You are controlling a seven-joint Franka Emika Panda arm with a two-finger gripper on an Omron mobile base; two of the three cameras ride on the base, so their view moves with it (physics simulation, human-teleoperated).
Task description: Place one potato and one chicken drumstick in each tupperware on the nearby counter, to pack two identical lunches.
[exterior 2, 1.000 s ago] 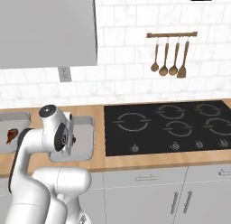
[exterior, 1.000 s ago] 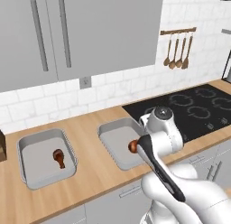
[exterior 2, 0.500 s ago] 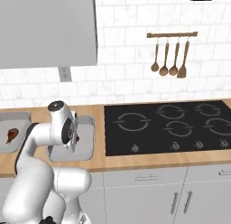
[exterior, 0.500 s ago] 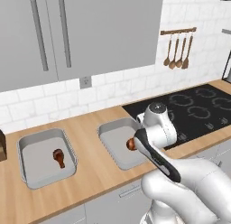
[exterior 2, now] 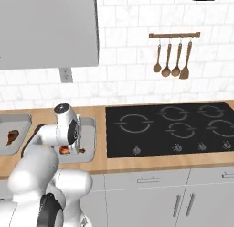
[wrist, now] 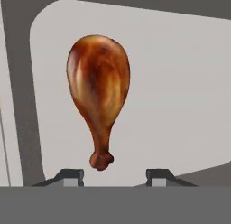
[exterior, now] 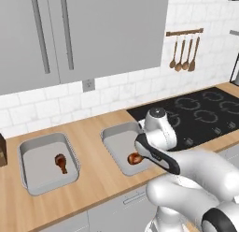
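Tupperware (wrist: 180,83) now holding drumstick (wrist: 98,90), gripper (wrist: 115,175) parted

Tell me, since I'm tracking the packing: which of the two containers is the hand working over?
The container next to the stovetop; the hand hangs over the drumstick in it. The other container, further left, holds its own drumstick.

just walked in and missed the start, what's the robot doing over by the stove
It is packing lunches. The gripper hangs open over the right tupperware, where a chicken drumstick lies free of the fingertips. The left tupperware on the counter holds the other drumstick. No potato is in either container yet.
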